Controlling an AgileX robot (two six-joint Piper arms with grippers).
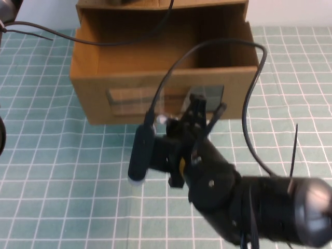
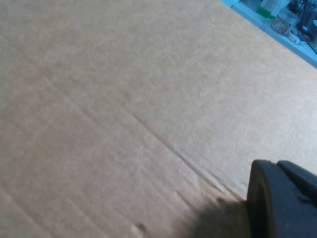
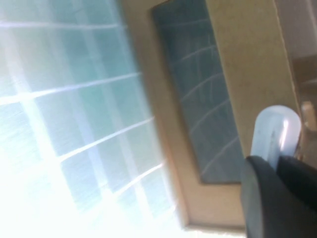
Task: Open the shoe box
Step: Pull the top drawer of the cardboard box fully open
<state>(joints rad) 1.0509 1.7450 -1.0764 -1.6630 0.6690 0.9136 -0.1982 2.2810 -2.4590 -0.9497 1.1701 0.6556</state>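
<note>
At the near right corner of the bench (image 1: 52, 181), green with a white grid: the right arm (image 1: 270, 207), thick and black, slanting in toward the middle. On its wrist, on the left side, a dark cylinder (image 1: 141, 153) with a pale lower end.

At the arm's tip, the right claw (image 1: 205, 108), pressed together, aimed at the front wall of the shoe box (image 1: 93, 96) and overlapping the right end of the window (image 1: 129, 99) set in that wall. Touching the wall or just short of it: impossible to tell. From the right wrist, the same wall close up, the dark pane framed in cardboard, the bench's grid beside it.

Beyond the claw, toward the middle of the far edge: the box itself, brown cardboard, top uncovered, inner walls in plain sight from above. Behind its rear wall, a paler cardboard panel (image 1: 129, 4) rising out of the high view.

Over the box's right front corner, a black cable (image 1: 223, 41) arching from the right arm. Across the rear of the box, a thinner cable (image 1: 124, 42) sagging in from the far left.

Farthest, outside the high view: the left claw (image 2: 280, 198), seen only from its own wrist, close against a broad creased sheet of plain cardboard. Apart or together: cannot tell.
</note>
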